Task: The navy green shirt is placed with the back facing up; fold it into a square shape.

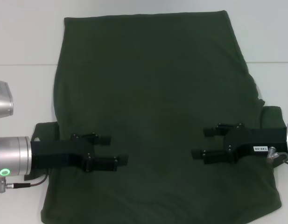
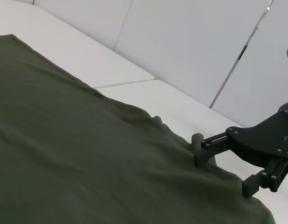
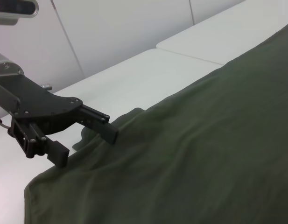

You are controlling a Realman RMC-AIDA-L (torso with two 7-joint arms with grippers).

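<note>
Both grippers hover over the navy green shirt [image 1: 153,116], which lies flat on the white table [image 1: 22,42], its long axis running twelve to six; the left gripper [image 1: 113,150] at eight o'clock and the right gripper [image 1: 202,142] at four point inward, jaws parted, holding nothing. Neither is nearer; the near hem is cut off, and the sleeves are mostly hidden.

The shirt [image 1: 153,107] is lying flat, and it is dark green and plain on top. It is looking like a big soft block, with its side parts tucked under or folded in. Little wrinkles are running across it. A bit of cloth is sticking out at each side.
</note>
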